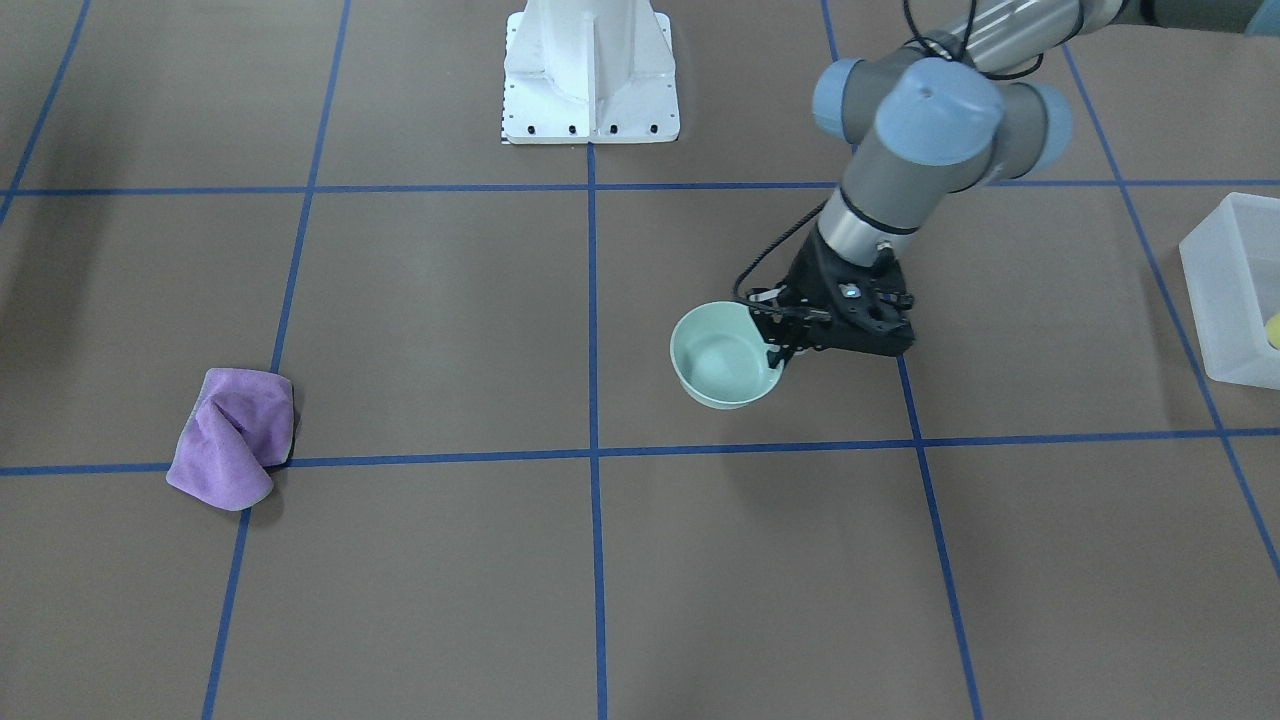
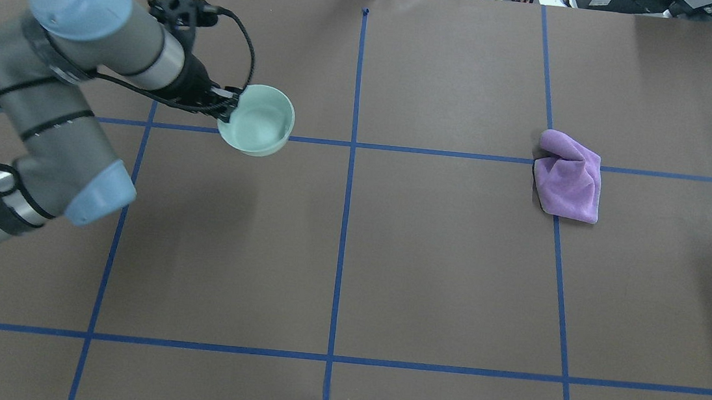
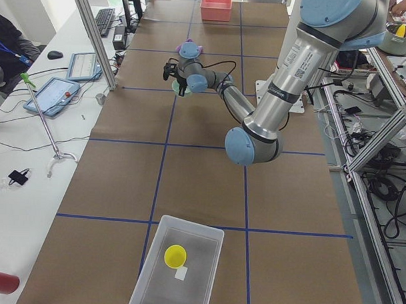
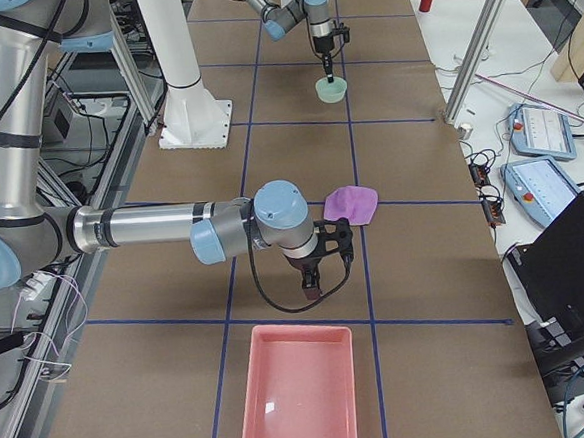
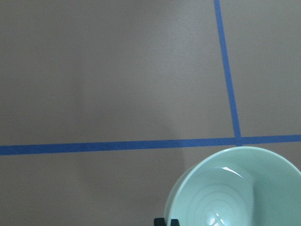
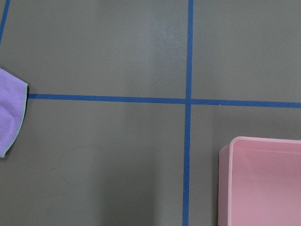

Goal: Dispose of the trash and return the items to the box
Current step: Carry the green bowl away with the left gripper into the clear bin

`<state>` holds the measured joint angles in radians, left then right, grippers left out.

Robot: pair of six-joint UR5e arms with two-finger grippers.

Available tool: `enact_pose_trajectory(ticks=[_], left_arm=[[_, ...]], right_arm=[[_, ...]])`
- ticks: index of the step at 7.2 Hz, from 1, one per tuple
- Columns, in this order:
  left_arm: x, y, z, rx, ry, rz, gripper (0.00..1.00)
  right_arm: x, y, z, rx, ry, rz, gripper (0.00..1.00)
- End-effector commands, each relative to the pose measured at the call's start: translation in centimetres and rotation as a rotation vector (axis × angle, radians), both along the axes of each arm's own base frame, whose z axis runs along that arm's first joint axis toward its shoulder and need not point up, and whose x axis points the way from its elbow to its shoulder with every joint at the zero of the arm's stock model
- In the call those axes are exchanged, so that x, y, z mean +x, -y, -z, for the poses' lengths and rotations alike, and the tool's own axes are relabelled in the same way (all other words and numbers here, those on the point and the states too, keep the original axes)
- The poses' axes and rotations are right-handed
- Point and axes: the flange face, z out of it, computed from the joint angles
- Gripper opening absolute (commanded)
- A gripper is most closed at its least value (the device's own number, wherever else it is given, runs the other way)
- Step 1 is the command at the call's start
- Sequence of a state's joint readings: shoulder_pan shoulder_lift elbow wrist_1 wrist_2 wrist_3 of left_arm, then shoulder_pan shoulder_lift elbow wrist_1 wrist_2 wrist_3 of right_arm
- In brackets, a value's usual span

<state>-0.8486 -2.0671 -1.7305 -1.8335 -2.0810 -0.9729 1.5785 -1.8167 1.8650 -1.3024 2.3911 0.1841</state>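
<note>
My left gripper [image 1: 781,347] [image 2: 230,107] is shut on the near rim of the pale mint-green bowl [image 1: 722,356] [image 2: 258,120] [image 5: 235,188], left of the table's middle line in the overhead view. The bowl is upright and empty. The frosted white box [image 1: 1232,290] [image 3: 185,285] stands at the table's left end, and the yellow cup [image 3: 175,256] [image 1: 1274,330] lies inside it. My right gripper [image 4: 316,279] hangs over the brown mat between the purple cloth and the pink tray; I cannot tell whether it is open or shut. No trash is in view.
A crumpled purple cloth [image 1: 232,437] [image 2: 568,176] [image 4: 351,203] [image 6: 9,110] lies on the right half of the table. A pink tray [image 4: 296,389] [image 6: 263,183] sits at the right end. The white robot base [image 1: 590,75] stands at the table's edge.
</note>
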Motion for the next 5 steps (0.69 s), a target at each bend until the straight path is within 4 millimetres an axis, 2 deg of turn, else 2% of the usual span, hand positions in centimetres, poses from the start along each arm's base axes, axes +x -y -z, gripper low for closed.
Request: enact_pose_trajectory(ticks=[1,2,3,5], left_arm=[[-13.9,2.4,-6.0,0.057,0.076,-0.071,0.00],[-21.3,3.6,-10.7,0.108,0.108,-0.097,0.00],[-27.0,4.6,-13.0,0.145,0.146,-0.118,0.00],[-39.9,5.4,-19.8,0.169,0.260,-0.190,0.00]], right_arm=[[0.0,0.0,0.0,0.000,0.000,0.001,1.00],[0.0,0.0,0.0,0.002,0.000,0.001,1.00],[0.0,0.0,0.0,0.002,0.000,0.001,1.00],[0.0,0.0,0.1,0.006,0.001,0.004,1.00]])
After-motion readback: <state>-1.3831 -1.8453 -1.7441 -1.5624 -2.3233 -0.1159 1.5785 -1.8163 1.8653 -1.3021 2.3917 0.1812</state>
